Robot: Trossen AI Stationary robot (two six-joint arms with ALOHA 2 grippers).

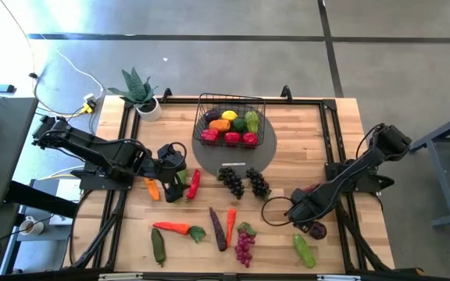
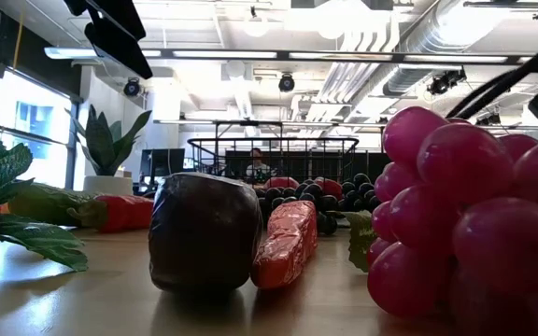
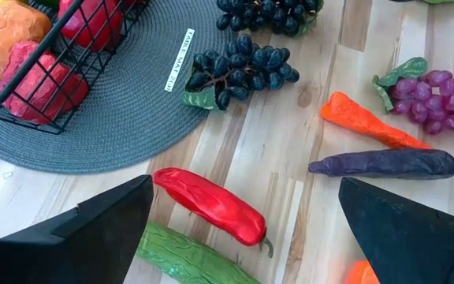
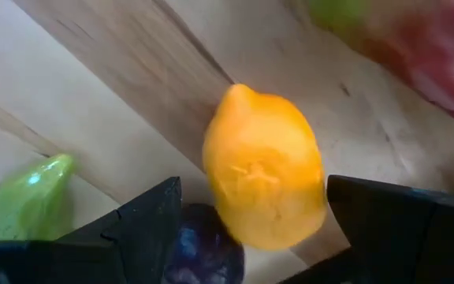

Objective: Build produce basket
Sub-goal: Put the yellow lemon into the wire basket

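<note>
So the basket (image 1: 231,119) sits on a grey round mat (image 1: 268,148) at the far middle of the table, already holding a few pieces, and most of the produce is scattered on the wood in front of it.

Left gripper (image 3: 243,229) has its fingers spread wide and empty, hanging over a red pepper (image 3: 210,207) near the mat's edge, with a green cucumber (image 3: 191,256) just beside it. If the pepper is the pick, I'd come straight down with 1 finger on each long side and squeeze across the narrow middle, so the cucumber doesn't get dragged along.

Right gripper (image 4: 247,229) is down at the table's near right, fingers apart with a yellow lemon (image 4: 265,167) between them. I can't tell if the pads are actually touching it, so I wouldn't call it held. A dark purple piece (image 4: 203,252) and a green one (image 4: 22,201) crowd in close. Centre on the lemon's fat part before closing, since it'll likely squirt out if pinched near the tip.
</note>
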